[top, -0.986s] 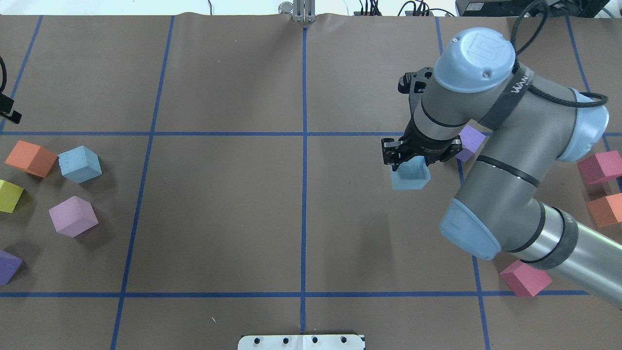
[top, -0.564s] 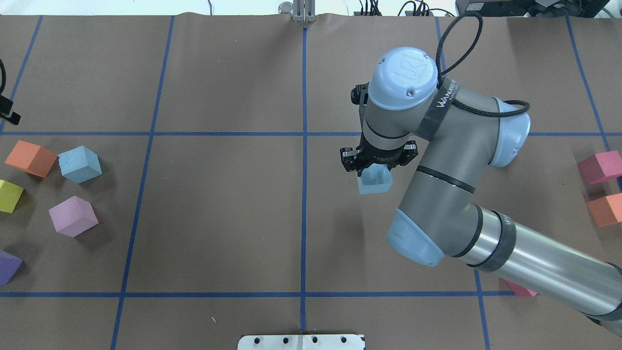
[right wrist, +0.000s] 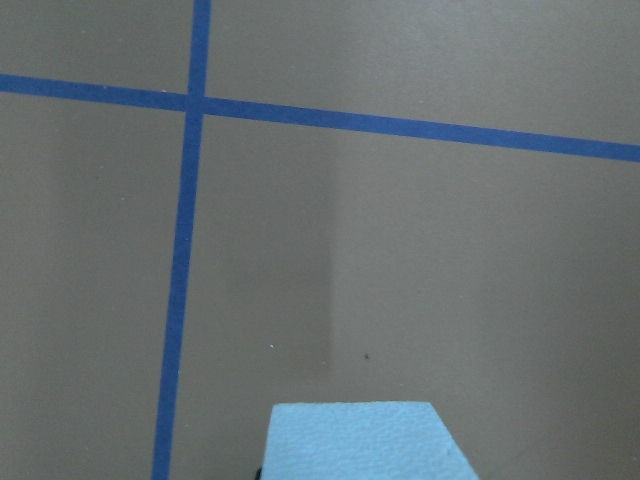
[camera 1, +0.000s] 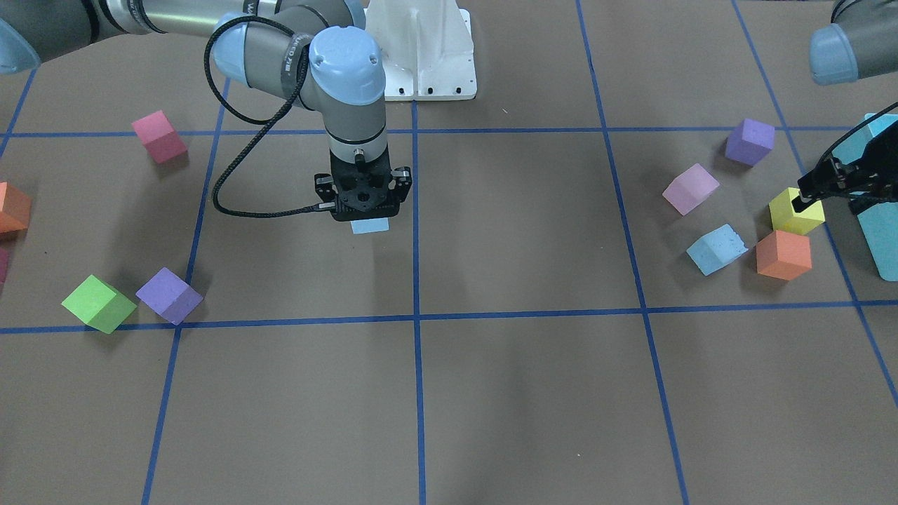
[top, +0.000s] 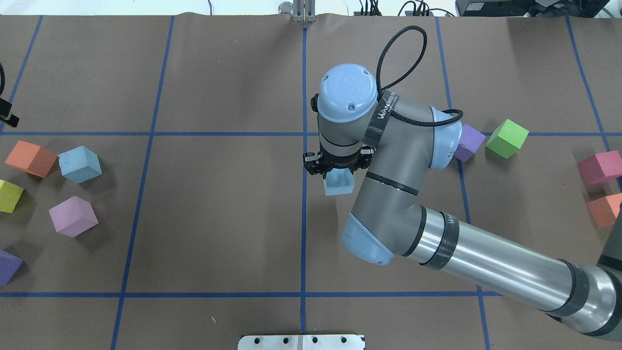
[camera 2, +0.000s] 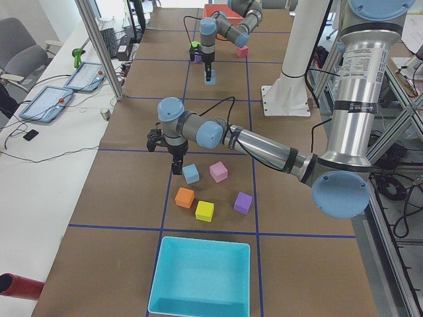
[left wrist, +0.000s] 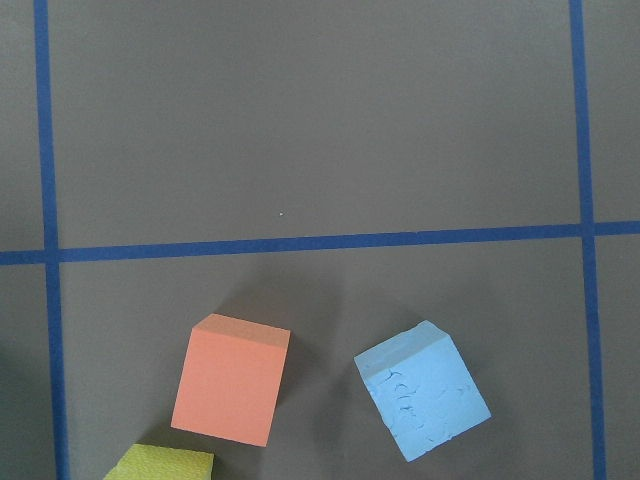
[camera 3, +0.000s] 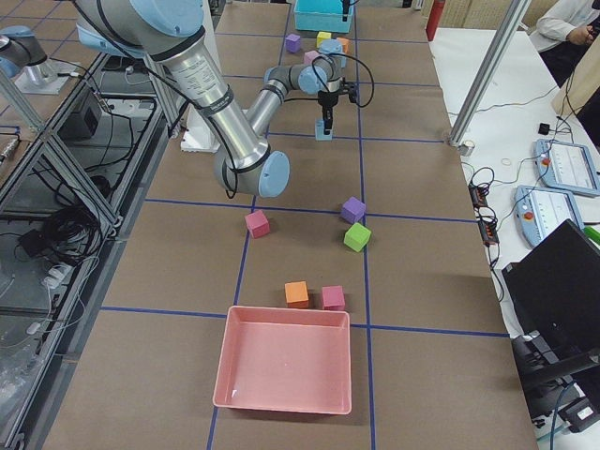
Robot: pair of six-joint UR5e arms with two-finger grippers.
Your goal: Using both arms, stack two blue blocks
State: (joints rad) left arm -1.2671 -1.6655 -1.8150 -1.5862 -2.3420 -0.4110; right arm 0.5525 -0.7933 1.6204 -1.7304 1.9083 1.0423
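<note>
My right gripper (top: 338, 170) is shut on a pale blue block (top: 339, 183) and holds it just right of the table's centre line. The pair also shows in the front view, gripper (camera 1: 365, 205) over block (camera 1: 370, 225), and the block's top fills the bottom of the right wrist view (right wrist: 365, 440). The second blue block (top: 80, 164), with a pitted face (left wrist: 422, 388), lies on the table at the left beside an orange cube (top: 30, 158). My left gripper (camera 1: 802, 199) hovers near it, above a yellow cube (camera 1: 796, 214). It is open.
Around the second blue block lie a yellow cube (top: 9, 196), a pink-lilac cube (top: 73, 216) and a purple cube (top: 8, 266). On the right lie purple (top: 470, 142), green (top: 507, 138), pink (top: 600, 166) and orange (top: 605, 209) cubes. A teal bin (camera 2: 201, 277) and a pink bin (camera 3: 286, 361) stand at the table's ends.
My right arm has swung left toward the centre line, carrying the blue block with it. The purple and green cubes behind it now show. The left side has not changed.
</note>
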